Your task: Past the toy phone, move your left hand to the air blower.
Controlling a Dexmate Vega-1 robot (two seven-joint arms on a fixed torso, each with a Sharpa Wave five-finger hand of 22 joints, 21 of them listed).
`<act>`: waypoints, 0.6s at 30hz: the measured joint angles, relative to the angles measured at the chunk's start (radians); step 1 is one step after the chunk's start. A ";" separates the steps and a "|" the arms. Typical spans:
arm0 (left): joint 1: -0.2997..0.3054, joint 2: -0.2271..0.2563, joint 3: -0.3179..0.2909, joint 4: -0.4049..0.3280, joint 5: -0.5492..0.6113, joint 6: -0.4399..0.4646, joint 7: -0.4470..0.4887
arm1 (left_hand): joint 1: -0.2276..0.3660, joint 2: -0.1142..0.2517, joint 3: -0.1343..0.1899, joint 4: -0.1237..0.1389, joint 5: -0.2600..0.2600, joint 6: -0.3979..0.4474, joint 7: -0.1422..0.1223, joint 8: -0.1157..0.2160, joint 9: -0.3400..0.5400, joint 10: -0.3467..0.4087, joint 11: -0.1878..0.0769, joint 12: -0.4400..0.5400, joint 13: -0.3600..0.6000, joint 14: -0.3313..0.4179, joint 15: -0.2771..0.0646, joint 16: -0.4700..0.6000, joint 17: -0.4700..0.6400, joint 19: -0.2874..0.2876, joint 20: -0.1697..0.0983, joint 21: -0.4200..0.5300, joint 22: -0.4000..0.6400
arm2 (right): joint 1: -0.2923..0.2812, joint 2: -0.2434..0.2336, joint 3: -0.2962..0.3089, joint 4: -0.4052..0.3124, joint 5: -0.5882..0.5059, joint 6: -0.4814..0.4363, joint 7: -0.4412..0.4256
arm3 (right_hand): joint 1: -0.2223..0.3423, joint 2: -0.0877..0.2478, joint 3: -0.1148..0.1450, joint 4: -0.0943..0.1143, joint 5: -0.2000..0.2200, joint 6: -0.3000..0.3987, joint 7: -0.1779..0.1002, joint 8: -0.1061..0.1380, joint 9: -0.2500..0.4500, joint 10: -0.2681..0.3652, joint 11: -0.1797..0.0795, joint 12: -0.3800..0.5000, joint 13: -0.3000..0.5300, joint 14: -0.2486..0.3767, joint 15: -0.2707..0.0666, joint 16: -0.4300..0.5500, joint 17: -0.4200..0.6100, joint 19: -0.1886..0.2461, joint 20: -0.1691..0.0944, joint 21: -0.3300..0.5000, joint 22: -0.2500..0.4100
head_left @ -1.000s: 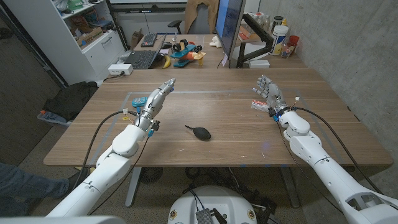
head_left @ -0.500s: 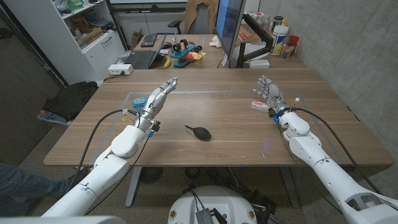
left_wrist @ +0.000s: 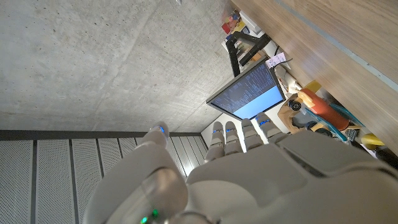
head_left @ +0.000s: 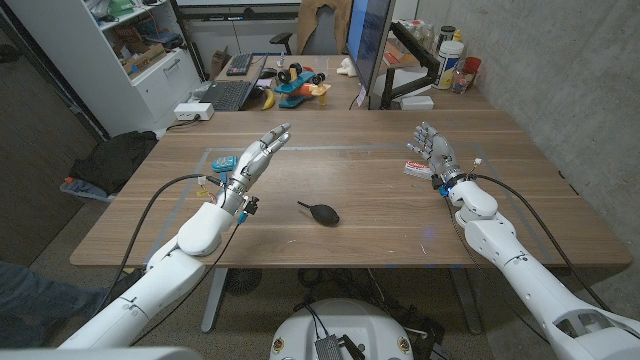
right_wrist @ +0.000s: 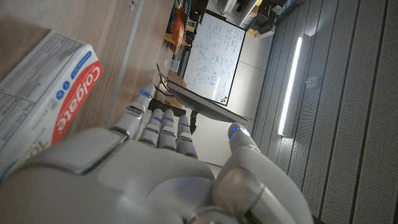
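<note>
Black air blower (head_left: 321, 212) lies mid-tabletop. Left hand (head_left: 256, 157), fingers extended, holds nothing, over the tabletop's back, left of centre. Right hand (head_left: 434, 150) open, empty.

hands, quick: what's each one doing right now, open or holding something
Left hand: open, fingers stretched out, holding nothing, raised near the toy phone.
Right hand: open, holding nothing, beside the toothpaste box.

Left hand (head_left: 256, 158) is raised on an outstretched arm, fingers (head_left: 276, 135) straight and together, holding nothing. Right hand (head_left: 433, 152) stands upright, fingers apart, empty.
</note>
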 measured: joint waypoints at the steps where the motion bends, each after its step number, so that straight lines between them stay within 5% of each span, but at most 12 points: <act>1: 0.003 0.005 0.001 -0.005 0.006 -0.001 0.006 | 0.004 0.004 0.003 -0.003 0.000 0.000 0.000 0.000 0.000 0.000 0.000 0.000 0.000 0.000 0.000 0.000 0.000 0.000 0.000 -0.003 0.000 | 0.001 0.000 0.000 0.001 0.000 0.001 0.000 | 0.000 0.000 0.000 0.000 0.000 0.000 0.000 0.000 0.000 0.000 0.000 0.000 0.000 0.000 0.000 0.000 0.000 0.000 0.000 0.000 0.000; 18: 0.033 0.060 0.005 -0.075 0.109 0.033 0.091 | 0.036 0.017 0.020 -0.029 0.000 0.018 0.007 0.004 0.000 0.004 0.004 0.000 -0.005 0.000 0.000 0.000 0.000 0.000 0.000 -0.021 0.000 | 0.005 0.004 0.000 0.012 0.003 0.007 0.006 | 0.000 0.000 -0.004 -0.004 0.000 0.005 -0.005 0.000 0.000 0.000 0.000 0.000 0.000 0.000 0.000 0.004 -0.005 0.000 0.000 -0.004 0.000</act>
